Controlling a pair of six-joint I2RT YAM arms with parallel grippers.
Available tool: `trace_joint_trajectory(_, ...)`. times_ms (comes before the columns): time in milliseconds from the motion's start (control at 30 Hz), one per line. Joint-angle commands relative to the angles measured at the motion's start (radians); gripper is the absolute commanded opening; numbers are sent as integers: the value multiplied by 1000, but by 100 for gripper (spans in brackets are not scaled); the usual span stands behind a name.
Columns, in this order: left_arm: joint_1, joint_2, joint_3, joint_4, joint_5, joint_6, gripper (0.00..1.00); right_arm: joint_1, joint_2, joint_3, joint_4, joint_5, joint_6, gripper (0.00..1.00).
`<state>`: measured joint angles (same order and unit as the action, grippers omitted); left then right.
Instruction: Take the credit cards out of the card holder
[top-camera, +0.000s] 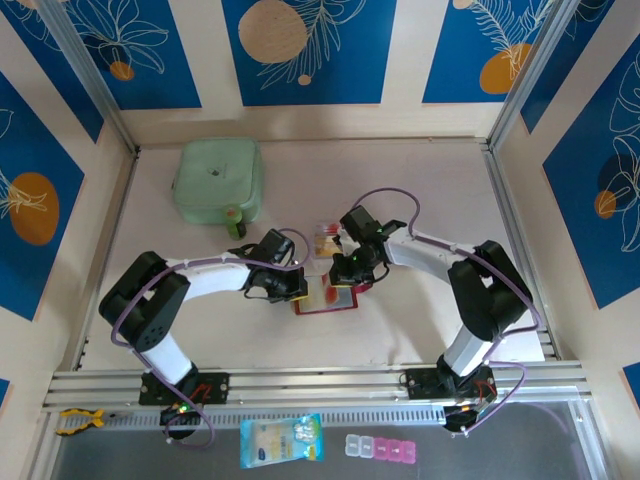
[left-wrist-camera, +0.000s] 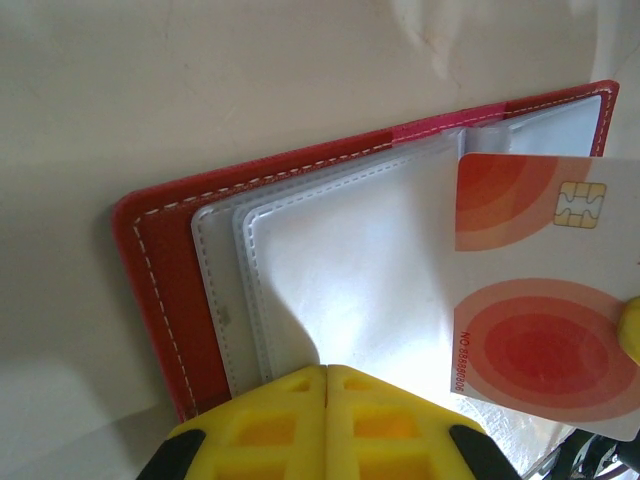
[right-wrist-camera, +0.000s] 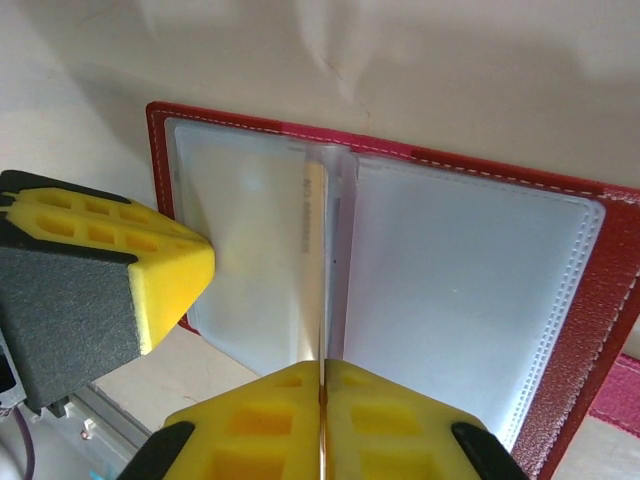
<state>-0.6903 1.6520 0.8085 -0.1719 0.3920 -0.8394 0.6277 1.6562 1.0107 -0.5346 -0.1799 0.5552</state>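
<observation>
My right claw (right-wrist-camera: 322, 372) is clenched on a red-ringed credit card (left-wrist-camera: 540, 300) — edge-up over the open card holder (left-wrist-camera: 160, 290) on the table (left-wrist-camera: 200, 80); my left claw (left-wrist-camera: 326, 375) is clamped on its clear pockets (left-wrist-camera: 350, 270).

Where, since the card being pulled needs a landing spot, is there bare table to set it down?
Bare table stretches from the green pouch to the right wall, and a smaller patch lies between the arm bases. It is crowded at centre: left gripper, right gripper holding a card, card holder, loose cards.
</observation>
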Motion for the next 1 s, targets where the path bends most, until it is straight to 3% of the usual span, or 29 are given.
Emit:
trace_joint_trajectory(0, -4, 4, -14, -17, -4, -4, 1, 12, -47, -27, 31, 26, 52, 7)
trace_joint_trajectory(300, -5, -6, -12, -20, -6, -1, 2, 11, -72, 1, -17, 40, 17, 4)
trace_joint_trajectory(500, -3, -15, -6, -17, -8, 0, 4, 0, -91, 59, -115, 63, -92, 3)
trace_joint_trajectory(967, -4, -52, 6, -17, -12, 6, 16, -62, -53, 234, -307, 85, -776, 0)
